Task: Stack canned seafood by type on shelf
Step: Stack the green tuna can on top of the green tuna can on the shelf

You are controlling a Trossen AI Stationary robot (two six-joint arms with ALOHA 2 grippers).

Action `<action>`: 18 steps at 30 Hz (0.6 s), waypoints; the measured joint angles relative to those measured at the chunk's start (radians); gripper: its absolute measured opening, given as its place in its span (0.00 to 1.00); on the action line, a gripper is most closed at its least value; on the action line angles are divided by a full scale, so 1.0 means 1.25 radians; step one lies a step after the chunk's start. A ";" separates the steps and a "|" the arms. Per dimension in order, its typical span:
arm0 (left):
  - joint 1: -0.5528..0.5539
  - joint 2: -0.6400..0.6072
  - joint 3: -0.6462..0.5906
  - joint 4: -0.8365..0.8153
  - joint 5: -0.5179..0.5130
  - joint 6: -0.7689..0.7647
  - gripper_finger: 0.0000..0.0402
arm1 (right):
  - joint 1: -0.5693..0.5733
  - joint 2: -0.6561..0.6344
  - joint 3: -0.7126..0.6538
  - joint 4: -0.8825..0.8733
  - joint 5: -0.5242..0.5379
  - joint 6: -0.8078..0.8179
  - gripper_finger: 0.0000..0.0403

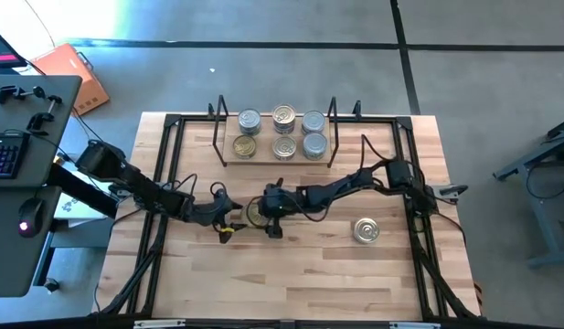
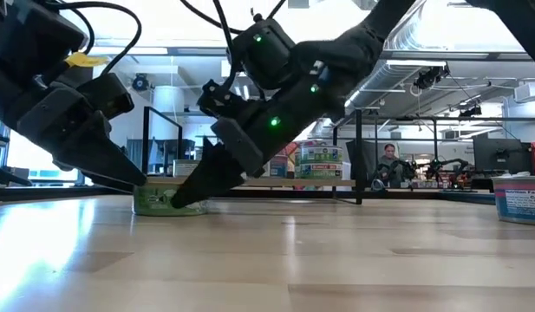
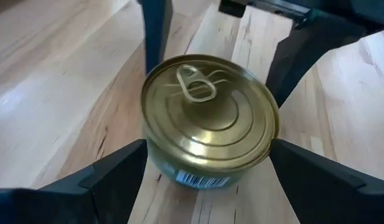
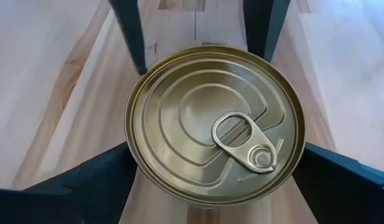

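Two dark grippers are meeting over one gold-topped tin [image 1: 255,213] near the middle of the pale wooden table [image 1: 300,274], the tin sitting upright on the planks. The left gripper [image 1: 234,217] is reaching in from the left and the right gripper [image 1: 266,219] from the right. Each is standing wide, its fingers [image 3: 111,180] flanking the tin; whether any pad is touching the metal cannot be told.

Seen up close, the tin [image 4: 215,124] is short and round, with a brushed gold lid pressed in concentric rings and carrying a ring pull. A printed label with a barcode is wrapping its side [image 3: 195,179], and from table height that band is showing green [image 2: 167,199]. In the low view the tapered tips of both grippers are angling down to the tabletop at the tin's two sides.

To the right, well apart from the grippers, a second gold-topped tin [image 1: 367,230] is lying alone on the table.

At the far edge the shelf [image 1: 234,148], a light board between thin black wire uprights, is holding six tins in two rows. Silver tops [image 1: 250,121] are sitting at the far left, far right, near centre and near right. Gold tops [image 1: 283,116] are sitting at the far centre and near left.

Beyond the table, a person [image 2: 389,163] is sitting among workshop benches.
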 joint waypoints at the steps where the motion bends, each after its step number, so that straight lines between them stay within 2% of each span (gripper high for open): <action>1: 0.000 0.003 0.000 0.002 0.000 0.000 0.82 | 0.000 0.006 0.000 0.014 0.000 -0.004 0.97; 7: 0.000 0.020 -0.001 0.007 -0.008 -0.002 0.76 | 0.003 0.029 -0.001 0.057 0.012 -0.006 0.96; 12: -0.015 -0.006 -0.002 -0.009 -0.020 0.013 0.74 | 0.004 0.027 -0.001 0.053 0.032 0.008 0.89; 15: -0.026 -0.048 0.000 -0.073 -0.020 0.015 0.74 | 0.009 0.024 0.003 0.047 0.045 0.023 0.84; 18: -0.039 -0.102 0.004 -0.198 -0.025 -0.017 0.73 | 0.021 0.013 0.004 0.018 0.081 0.038 0.84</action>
